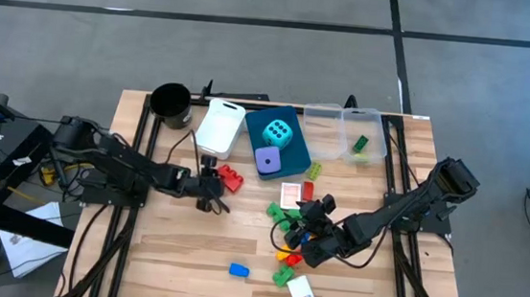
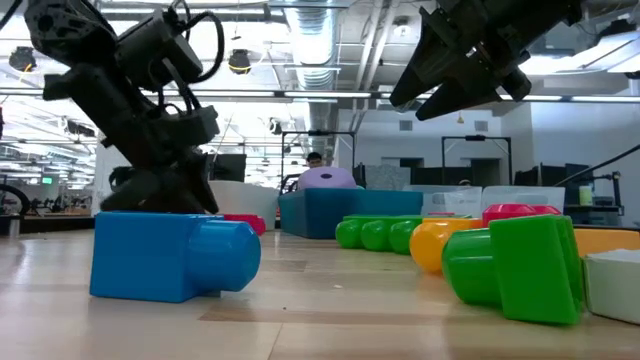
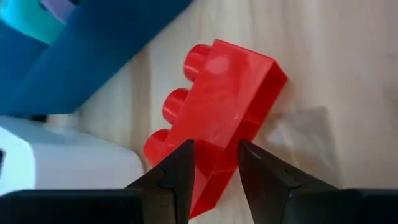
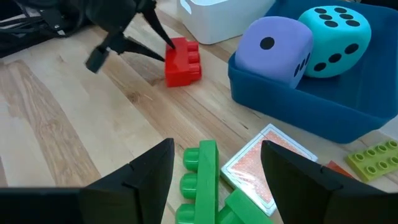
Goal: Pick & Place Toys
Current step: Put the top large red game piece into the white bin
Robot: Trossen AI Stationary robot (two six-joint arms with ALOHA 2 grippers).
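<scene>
Done so far: the cyan die (image 1: 278,132) and purple die (image 1: 267,160) sit in the blue bin (image 1: 288,160) at the counter's far edge; a green brick (image 1: 361,144) lies in the clear bin (image 1: 363,135) beside it.
Left pincer (image 1: 211,188): fingers part open at the red brick (image 3: 214,112), not yet closed on it, which rests on the counter (image 1: 179,256) just in front of the white bin (image 1: 220,127); not yet lifted.
Right pincer (image 1: 308,227): jaws apart, empty, hovering over the cluster of bricks and cards near the counter's middle.
Left to do: most of it, by my judgement. A blue brick (image 1: 239,270), a green brick (image 1: 282,278), a card (image 1: 301,294) near the front edge, plus the cluster.
</scene>
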